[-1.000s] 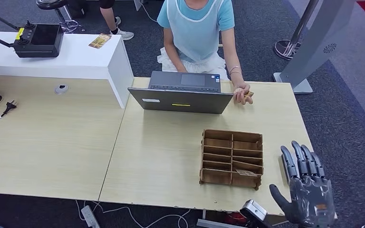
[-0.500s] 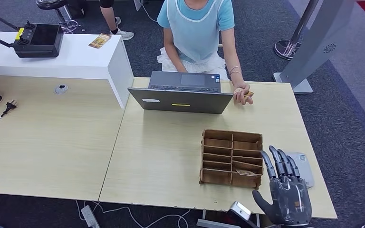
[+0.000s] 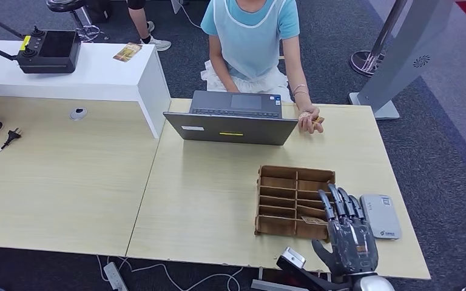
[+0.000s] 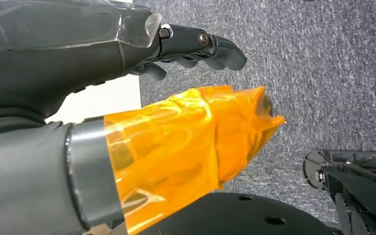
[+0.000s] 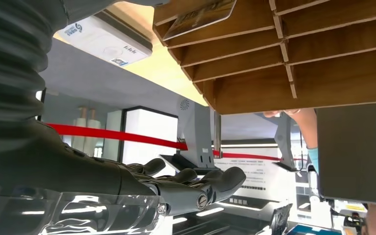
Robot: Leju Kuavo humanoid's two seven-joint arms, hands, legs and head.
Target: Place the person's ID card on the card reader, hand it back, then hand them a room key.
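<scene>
Beside the card reader (image 3: 380,216), right hand (image 3: 352,241) empty, fingers (image 3: 338,203) spread

A grey card reader (image 3: 380,216) lay flat near the table's right front corner, just right of the wooden rack. A room key card (image 3: 314,220) rested in the rack's front right slot. The person's hand pinched the ID card (image 3: 317,120) beside the laptop.

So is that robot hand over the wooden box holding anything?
No. The right robot hand hovers open over the wooden organizer, holding nothing.
</scene>
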